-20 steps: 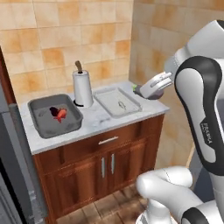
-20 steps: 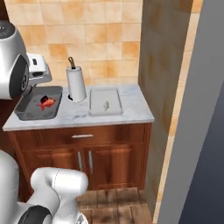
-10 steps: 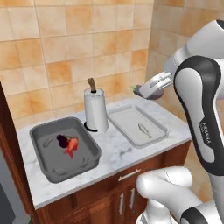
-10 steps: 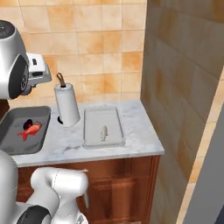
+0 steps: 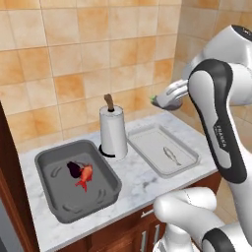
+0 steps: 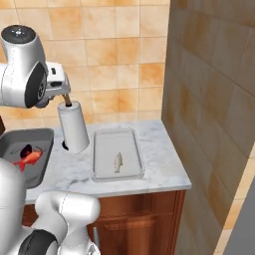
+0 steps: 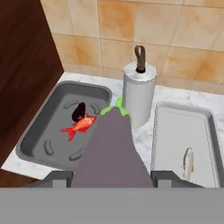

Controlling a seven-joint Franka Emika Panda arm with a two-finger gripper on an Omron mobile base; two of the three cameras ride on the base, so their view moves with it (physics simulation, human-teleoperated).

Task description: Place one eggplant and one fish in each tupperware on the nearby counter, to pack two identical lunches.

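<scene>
My gripper (image 7: 113,177) is shut on a purple eggplant (image 7: 111,146) whose green stem points away from the hand. In the left base view the gripper (image 5: 167,98) hangs above the far end of the pale tupperware (image 5: 147,135). That pale tupperware (image 7: 161,131) holds a silvery fish (image 7: 188,162) (image 5: 172,155) (image 6: 118,162). The dark grey tupperware (image 5: 49,157) (image 7: 61,87) on the left holds a red fish (image 5: 84,176) (image 7: 81,125) and a second eggplant (image 5: 74,169) (image 7: 79,110) touching it.
An upright white paper-towel roll (image 5: 113,130) (image 6: 73,127) stands between the two containers. A tiled wall runs behind the marble counter (image 6: 159,164). A dark wooden panel (image 7: 26,65) borders the left end, and a tiled side wall (image 6: 214,99) closes the right.
Both base views have closed in on the counter, so the base has moved. The gripper has kept its hold on the eggplant, and the things in the containers lie as before.
</scene>
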